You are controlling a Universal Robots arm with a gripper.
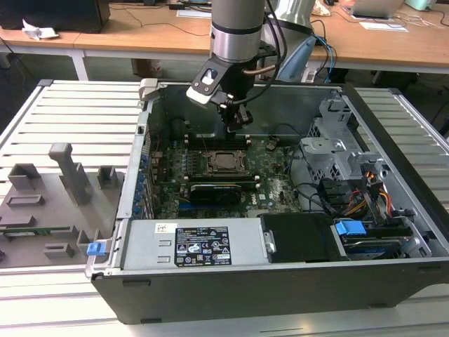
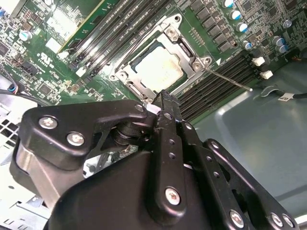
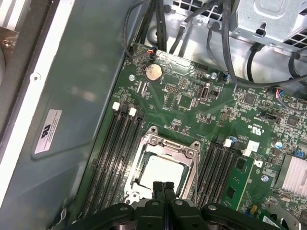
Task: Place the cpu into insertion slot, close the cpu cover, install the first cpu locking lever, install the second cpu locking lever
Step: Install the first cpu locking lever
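Note:
The silvery-grey cpu (image 2: 160, 69) (image 3: 162, 173) lies flat in the insertion slot (image 2: 173, 29) on the green motherboard (image 1: 277, 186). The cpu cover (image 2: 130, 76) (image 3: 194, 165), a metal frame with a window, lies down around it. One thin locking lever (image 2: 230, 79) sticks out free from the socket's corner over the memory slots. My gripper (image 2: 165, 96) (image 3: 163, 184) (image 1: 237, 121) hangs above the socket's edge, its black fingers shut together with nothing between them. In the exterior view the cpu (image 1: 226, 162) sits below and slightly to the left of the gripper.
Long black memory slots (image 3: 117, 153) flank the socket. A black expansion card (image 1: 217, 189) lies in front of it, a power supply (image 1: 200, 246) nearer still. A drive cage (image 1: 337, 151) and cables (image 1: 365, 200) fill the exterior view's right. A grey fixture tray (image 1: 49, 203) lies outside the case.

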